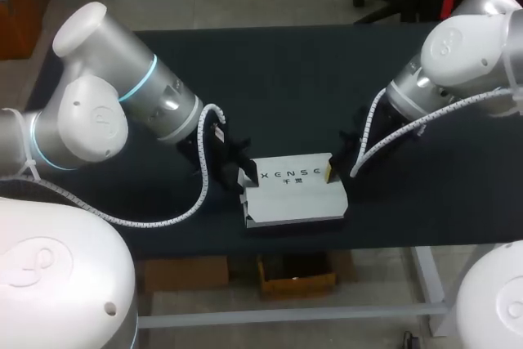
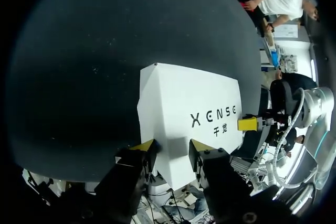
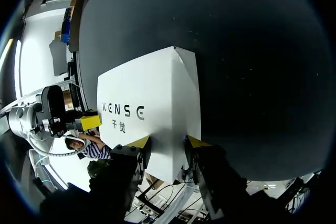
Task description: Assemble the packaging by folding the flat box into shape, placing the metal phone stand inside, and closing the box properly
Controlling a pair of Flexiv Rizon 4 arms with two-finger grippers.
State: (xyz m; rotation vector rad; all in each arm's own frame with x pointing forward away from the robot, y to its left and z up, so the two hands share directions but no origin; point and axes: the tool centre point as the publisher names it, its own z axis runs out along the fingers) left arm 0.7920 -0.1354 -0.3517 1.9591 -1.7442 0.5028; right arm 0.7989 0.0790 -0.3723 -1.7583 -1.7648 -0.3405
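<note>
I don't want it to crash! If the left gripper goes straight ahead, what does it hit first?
The white box. The left gripper points straight at the box's near end and seems right up against it, though depth is hard to judge here.

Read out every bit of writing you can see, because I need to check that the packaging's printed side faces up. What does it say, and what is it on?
"XENSE": dark spaced capitals on the upward face of the white cardboard box; the last letter is stylised.
"千觉": two smaller characters just under that word, on the same face; they are small, so this reading is less certain.
Nothing else on the black-topped table carries readable text.
</note>
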